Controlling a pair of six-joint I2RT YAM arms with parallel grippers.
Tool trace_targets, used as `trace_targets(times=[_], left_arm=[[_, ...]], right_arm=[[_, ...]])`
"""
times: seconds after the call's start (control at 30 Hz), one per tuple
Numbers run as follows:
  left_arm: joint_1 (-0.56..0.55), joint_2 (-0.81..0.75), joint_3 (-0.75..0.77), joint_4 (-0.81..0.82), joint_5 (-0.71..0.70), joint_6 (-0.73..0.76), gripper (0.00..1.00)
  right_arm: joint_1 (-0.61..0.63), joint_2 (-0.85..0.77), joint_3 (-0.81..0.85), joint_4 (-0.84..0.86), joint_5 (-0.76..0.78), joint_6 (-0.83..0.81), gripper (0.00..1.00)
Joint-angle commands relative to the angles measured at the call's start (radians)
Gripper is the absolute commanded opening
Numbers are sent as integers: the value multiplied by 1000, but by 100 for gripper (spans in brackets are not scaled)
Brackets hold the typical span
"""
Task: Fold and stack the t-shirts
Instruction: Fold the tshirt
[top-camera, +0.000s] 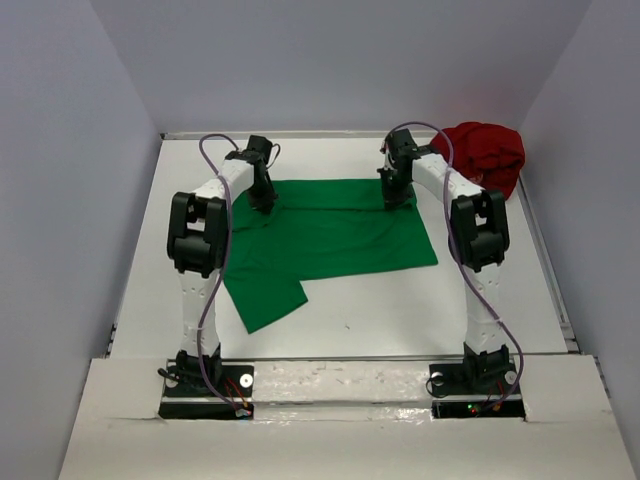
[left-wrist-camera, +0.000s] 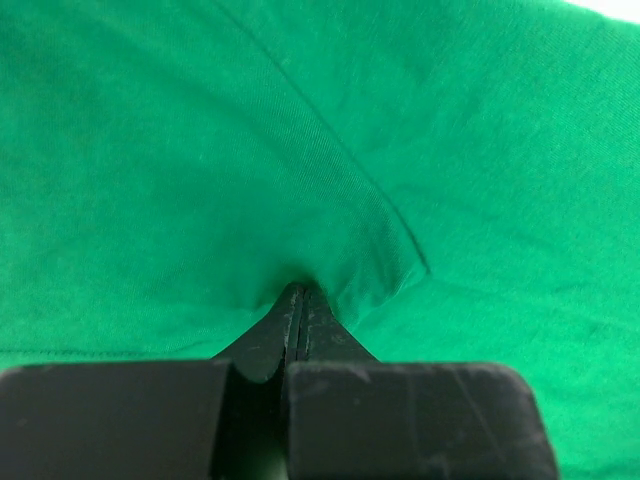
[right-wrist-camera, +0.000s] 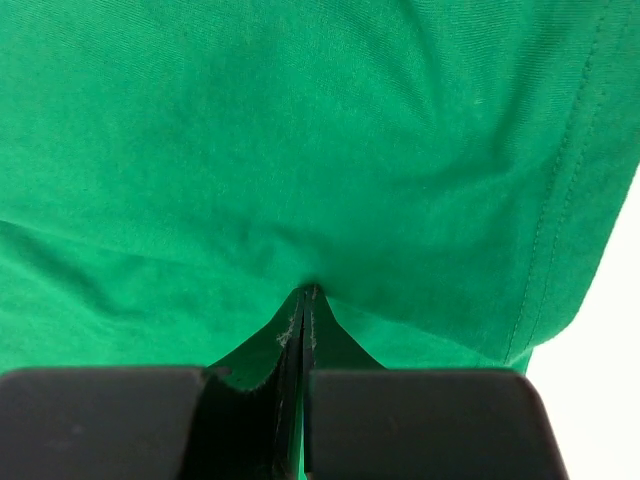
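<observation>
I am looking down on a white surface (top-camera: 420, 310) that pale grey walls (top-camera: 60, 200) are boxing in. The green t-shirt (top-camera: 330, 235) is lying spread across its middle, one flap trailing toward the near left. My left end effector (top-camera: 265, 203) and right end effector (top-camera: 398, 200) are each pinching cloth near its far edge, fingers closed tight. The dark red t-shirt (top-camera: 485, 155) is sitting crumpled in the far right corner.

No text or label is readable (in any view).
</observation>
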Motion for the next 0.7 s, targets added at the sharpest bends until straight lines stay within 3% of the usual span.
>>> trace_targets(times=[0.0,0.37,0.67], left_arm=[[-1,22,58,-51,25,-5,0],[5,124,162,-106,55,10,0],[29,194,291,-154,51,18,0]], right_arm=[[-3,26,65,-29,-1,-18,0],[-3,75,82,-31,-4,-20,0],[-3,175,232,-72,12,-24,0]])
